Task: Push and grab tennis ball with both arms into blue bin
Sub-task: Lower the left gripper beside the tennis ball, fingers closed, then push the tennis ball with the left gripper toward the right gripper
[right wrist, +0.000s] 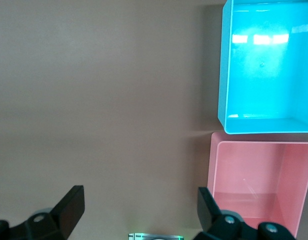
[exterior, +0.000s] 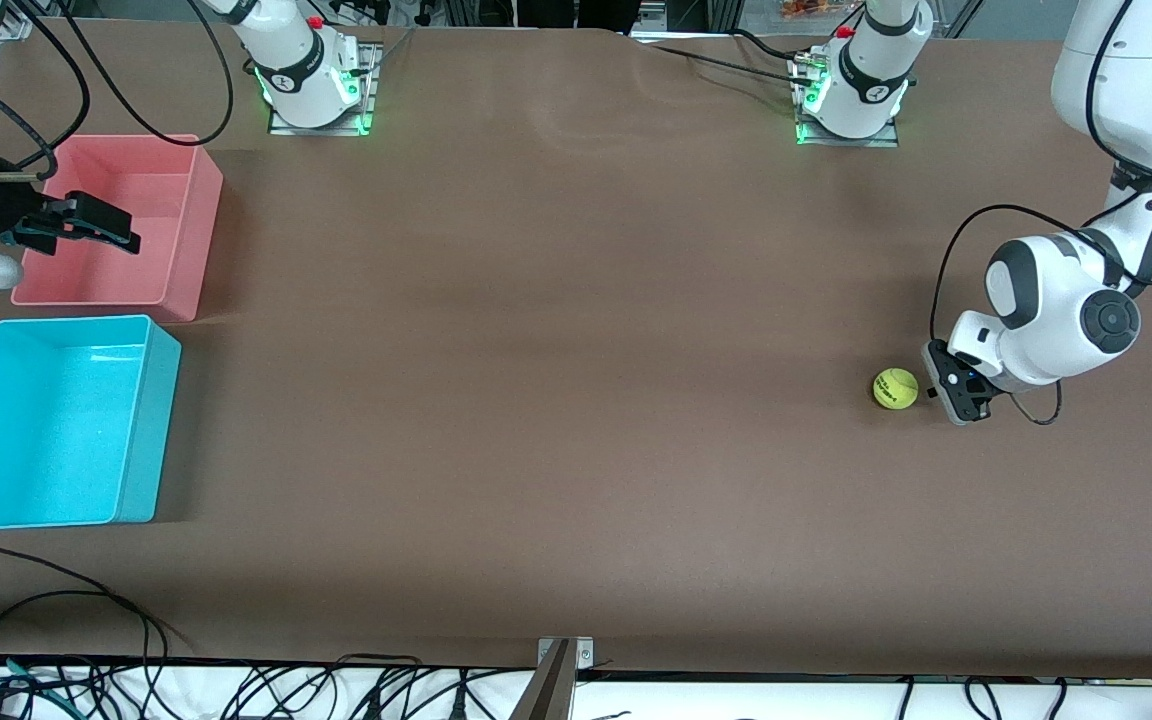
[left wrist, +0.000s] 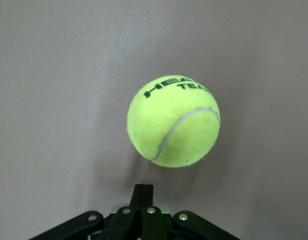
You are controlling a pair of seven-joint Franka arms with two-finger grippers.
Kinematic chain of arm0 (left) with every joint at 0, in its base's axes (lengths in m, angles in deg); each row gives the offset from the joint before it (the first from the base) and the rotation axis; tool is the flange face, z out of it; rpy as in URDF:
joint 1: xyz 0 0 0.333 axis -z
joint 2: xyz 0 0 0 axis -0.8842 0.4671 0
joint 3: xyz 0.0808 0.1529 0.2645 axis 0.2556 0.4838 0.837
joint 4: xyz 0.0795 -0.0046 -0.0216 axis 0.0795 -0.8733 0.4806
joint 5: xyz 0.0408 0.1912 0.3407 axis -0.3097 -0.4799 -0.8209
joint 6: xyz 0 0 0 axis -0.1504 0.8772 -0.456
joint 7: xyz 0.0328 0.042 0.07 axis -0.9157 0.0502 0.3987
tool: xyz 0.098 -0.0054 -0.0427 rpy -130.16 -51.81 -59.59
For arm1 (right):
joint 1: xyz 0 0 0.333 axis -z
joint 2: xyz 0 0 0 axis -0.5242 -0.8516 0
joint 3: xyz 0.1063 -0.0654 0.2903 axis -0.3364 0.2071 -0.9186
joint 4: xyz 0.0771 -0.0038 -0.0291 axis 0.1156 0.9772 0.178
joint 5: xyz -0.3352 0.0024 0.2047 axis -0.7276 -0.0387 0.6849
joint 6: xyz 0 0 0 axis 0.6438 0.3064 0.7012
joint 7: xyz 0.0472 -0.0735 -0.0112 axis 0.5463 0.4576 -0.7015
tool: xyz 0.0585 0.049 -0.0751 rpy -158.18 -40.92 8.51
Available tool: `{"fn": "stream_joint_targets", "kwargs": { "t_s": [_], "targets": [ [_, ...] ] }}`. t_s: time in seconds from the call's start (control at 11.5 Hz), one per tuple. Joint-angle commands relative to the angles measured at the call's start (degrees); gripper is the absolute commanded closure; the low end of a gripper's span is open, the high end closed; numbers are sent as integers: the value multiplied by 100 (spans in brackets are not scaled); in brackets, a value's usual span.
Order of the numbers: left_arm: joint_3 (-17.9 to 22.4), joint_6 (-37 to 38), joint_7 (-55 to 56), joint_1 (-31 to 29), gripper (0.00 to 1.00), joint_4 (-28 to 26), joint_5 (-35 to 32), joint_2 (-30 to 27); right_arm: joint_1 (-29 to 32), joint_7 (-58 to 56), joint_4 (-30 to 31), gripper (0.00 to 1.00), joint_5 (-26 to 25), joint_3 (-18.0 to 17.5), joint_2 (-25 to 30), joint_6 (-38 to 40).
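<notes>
Pushing step: judged from the layout, the first stage is in hand. The tennis ball (exterior: 895,388) has yet to be sent across the desk (exterior: 556,350).
Right claw (exterior: 116,228): spread wide and holding nothing. It hangs over the pink bin (exterior: 191,240) at the right arm's end of the desk, and that arm looks to be waiting.
Pink bin: nothing in it; the right wrist view shows its bare floor.
Blue bin (exterior: 146,430): also holds nothing. It sits just beside the pink bin, nearer to the front camera, with its open top facing up.
Tennis ball: on the bare desk toward the left arm's end, well apart from both bins. In the left wrist view its seam and dark lettering face the camera.
Left claw (exterior: 956,390): fingers pressed together and pinching nothing. It is low at the desk, just beside the ball on the side toward the left arm's end; whether the tips touch the ball cannot be told.
Next move: probably a straight shove with the closed tips through the ball's middle, rolling it toward the right arm's end.
Hand-over: the right claw would then have to come off the pink bin, pinch the ball and drop it in the blue one.
Risk: an off-centre push could send the ball off line.
</notes>
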Motion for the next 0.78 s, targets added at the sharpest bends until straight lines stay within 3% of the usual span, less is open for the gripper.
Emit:
{"fn": "stream_joint_targets", "kwargs": {
  "t_s": [0.0, 0.35, 0.43, 0.52, 0.61, 0.7],
  "targets": [
    [26, -16, -290, 82, 100, 148, 227, 131, 28, -31, -133, 0, 121, 10, -43, 36],
    [-61, -130, -194, 573, 100, 304, 752, 263, 19, -31, -133, 0, 130, 1, -34, 36],
    [-357, -112, -2, 879, 100, 402, 980, 246, 19, -31, -133, 0, 130, 1, -34, 36],
    [-760, -86, 1079, 1187, 100, 577, 1139, 237, 27, -40, -133, 0, 121, 10, -43, 36],
    [-773, -60, 1881, 1346, 100, 744, 889, 263, 28, -40, -133, 0, 121, 10, -43, 36],
    [-773, -60, 1933, 1331, 98, 771, 703, 263, 28, -40, -133, 0, 121, 10, -43, 36]
  ]
}}
